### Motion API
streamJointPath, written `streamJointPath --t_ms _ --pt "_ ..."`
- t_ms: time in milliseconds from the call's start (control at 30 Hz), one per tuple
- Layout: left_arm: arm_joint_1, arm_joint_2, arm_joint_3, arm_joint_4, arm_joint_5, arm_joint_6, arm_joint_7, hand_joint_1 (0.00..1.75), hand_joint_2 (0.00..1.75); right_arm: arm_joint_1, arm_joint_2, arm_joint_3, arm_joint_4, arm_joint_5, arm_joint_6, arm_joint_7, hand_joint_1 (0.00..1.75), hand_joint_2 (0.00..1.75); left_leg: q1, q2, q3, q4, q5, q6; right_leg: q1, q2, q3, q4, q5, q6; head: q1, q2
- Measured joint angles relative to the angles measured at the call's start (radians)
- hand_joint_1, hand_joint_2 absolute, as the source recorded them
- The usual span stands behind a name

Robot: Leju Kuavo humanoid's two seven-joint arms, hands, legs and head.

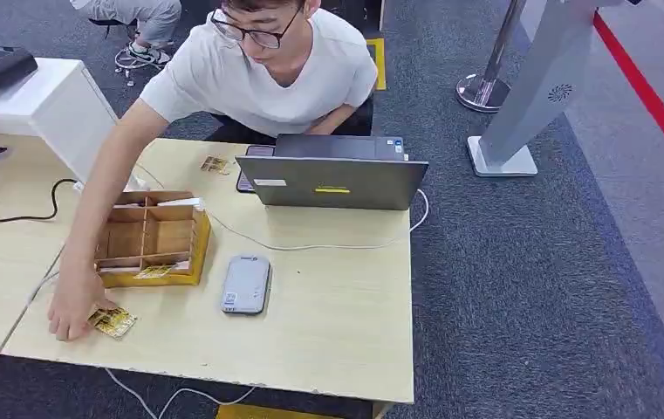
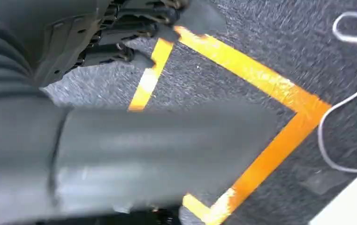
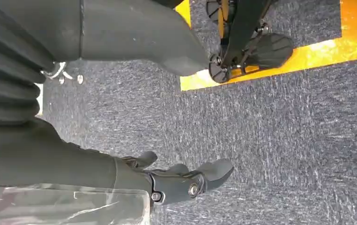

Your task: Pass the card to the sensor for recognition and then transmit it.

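The fingers (image 2: 134, 28) of the left hand (image 2: 120, 70) are seen spread over the carpet, holding nothing; those (image 3: 190, 180) of the right hand (image 3: 134, 159) are likewise apart and empty above the floor. The card (image 1: 113, 321) is found well away from both, on the counter (image 1: 328, 297), touched by a person's hand (image 1: 73, 310), near the wooden box (image 1: 149, 240) and the sensor (image 1: 246, 284).

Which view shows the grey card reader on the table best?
The head view: the grey card reader lies flat on the table, unobstructed, beside the wooden card box. Both wrist views look down at the carpet, not the reader.
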Motion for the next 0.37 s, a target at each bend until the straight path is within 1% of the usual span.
streamJointPath --t_ms 367 --pt "0.05 0.013 -0.309 -0.011 0.056 -0.032 0.035 1.75 0.0 0.048 -0.047 0.203 -0.045 -0.192 0.051 0.02 1.75 0.0 0.0 0.0 0.0 0.0 0.0 0.0 0.0 0.0 0.0 0.0 0.0 0.0 0.0 0.0"
